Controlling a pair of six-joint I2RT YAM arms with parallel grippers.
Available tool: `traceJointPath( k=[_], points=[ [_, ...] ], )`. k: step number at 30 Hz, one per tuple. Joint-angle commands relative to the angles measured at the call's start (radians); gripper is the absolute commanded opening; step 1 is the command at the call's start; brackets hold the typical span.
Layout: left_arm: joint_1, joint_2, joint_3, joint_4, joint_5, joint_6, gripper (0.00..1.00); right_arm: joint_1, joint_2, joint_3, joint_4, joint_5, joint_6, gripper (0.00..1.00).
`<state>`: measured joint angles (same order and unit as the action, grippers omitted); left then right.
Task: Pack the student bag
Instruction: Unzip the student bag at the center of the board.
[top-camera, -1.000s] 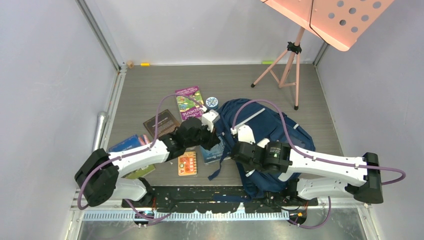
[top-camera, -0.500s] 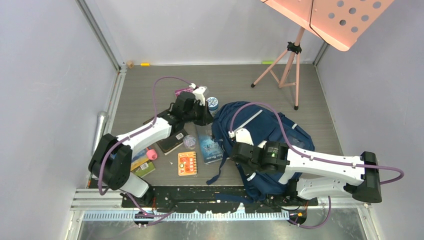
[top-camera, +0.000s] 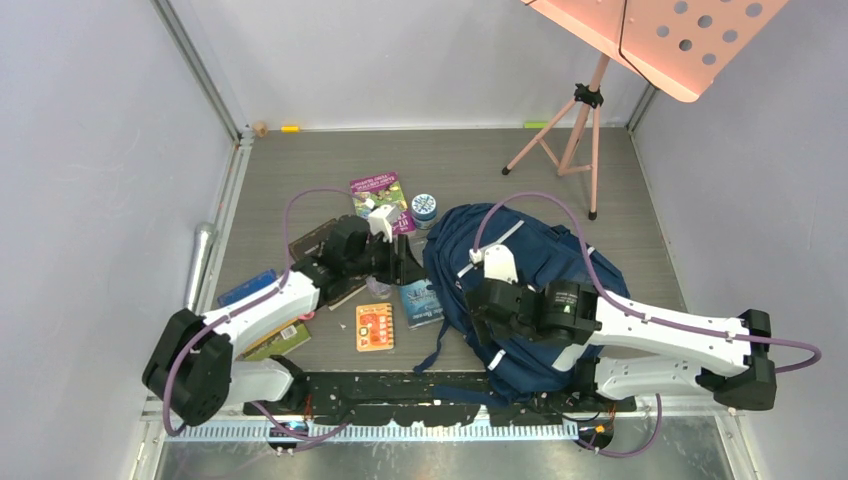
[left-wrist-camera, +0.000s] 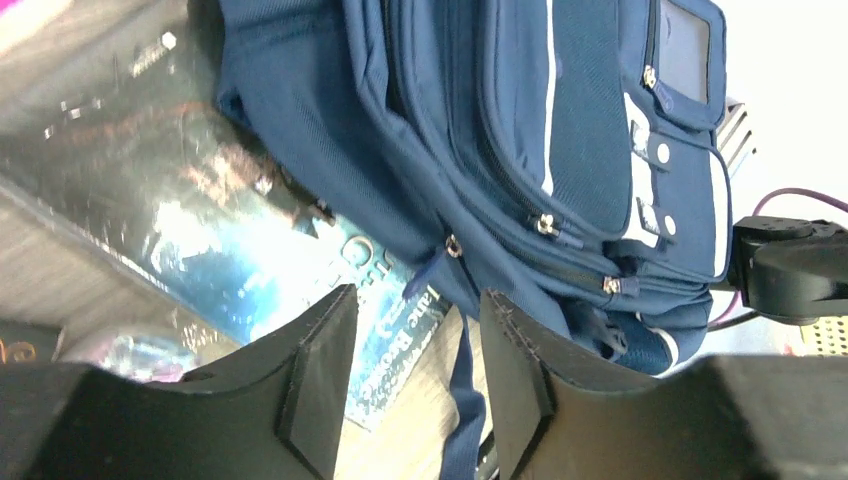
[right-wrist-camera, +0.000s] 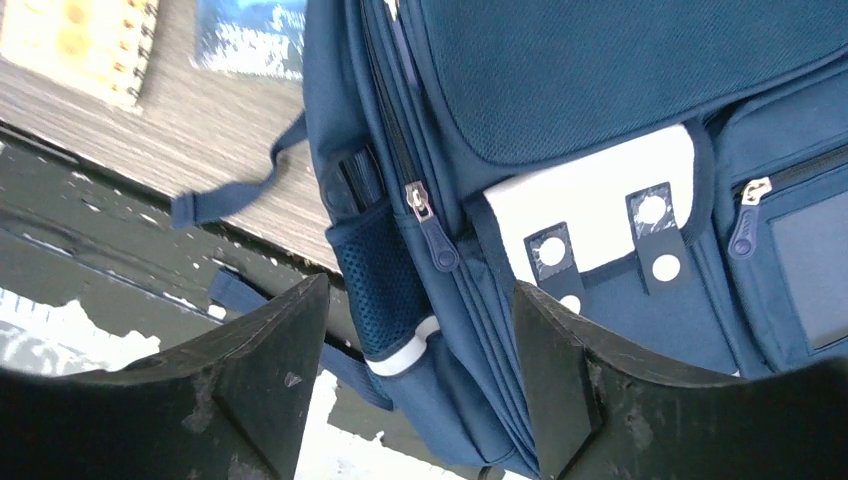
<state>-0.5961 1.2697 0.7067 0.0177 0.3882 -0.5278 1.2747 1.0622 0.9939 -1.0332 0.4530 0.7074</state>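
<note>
A grey wood-grain table (top-camera: 480, 165) sits between pale walls, with a pink music stand (top-camera: 588, 100) at the far right corner. In the top view the student bag (top-camera: 545, 265) lies flat, right of centre.

The left pincer (top-camera: 407, 264) is just off the bag's left edge. A blue book (top-camera: 420, 303) lies nearer the arm bases than the pincer and is partly tucked under the bag. Beyond the pincer are a purple-and-green book (top-camera: 374, 192) and a round blue tin (top-camera: 424, 207), and a brown book (top-camera: 316, 240) lies behind it under the arm. An orange spiral notebook (top-camera: 374, 326) lies toward the bases.

The right pincer (top-camera: 482, 303) hangs over the bag's near-left part. Half a second ago the left pincer was up by the tin; it has drawn back toward the bag's edge. The blue book and the notebook lie as they did.

From the left wrist, the left pincer (left-wrist-camera: 418, 300) is partly open with nothing between its fingers. Ahead of it are the blue book (left-wrist-camera: 230, 270) and the student bag (left-wrist-camera: 580, 120), whose zips look closed. What the bag holds cannot be told.

From the right wrist, the right pincer (right-wrist-camera: 420, 290) stands wide and holds nothing. It is above the bag's mesh side pocket (right-wrist-camera: 375, 285), a zip pull (right-wrist-camera: 430, 225) and a white patch (right-wrist-camera: 590, 190). A loose strap (right-wrist-camera: 230, 195) trails to its left over the table edge.
</note>
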Motion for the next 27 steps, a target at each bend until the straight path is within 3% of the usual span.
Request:
traceJointPath(
  k=[1, 5, 14, 20, 27],
  points=[
    [-0.001, -0.086, -0.057, 0.040, -0.037, -0.058, 0.53, 0.003, 0.024, 0.102, 0.022, 0.119, 0.015, 0.73],
    [-0.001, -0.138, -0.072, -0.014, -0.098, -0.105, 0.61, -0.027, 0.153, 0.178, 0.062, 0.238, 0.037, 0.74],
    [0.023, -0.266, -0.079, -0.198, -0.198, -0.083, 0.77, -0.186, 0.447, 0.391, 0.170, 0.244, -0.079, 0.82],
    [0.028, -0.340, -0.100, -0.246, -0.237, -0.085, 0.82, -0.232, 0.622, 0.470, 0.192, 0.227, -0.121, 0.84],
    [0.030, -0.438, -0.139, -0.309, -0.346, -0.112, 0.85, -0.270, 0.716, 0.485, 0.234, 0.227, -0.126, 0.85]
  ],
)
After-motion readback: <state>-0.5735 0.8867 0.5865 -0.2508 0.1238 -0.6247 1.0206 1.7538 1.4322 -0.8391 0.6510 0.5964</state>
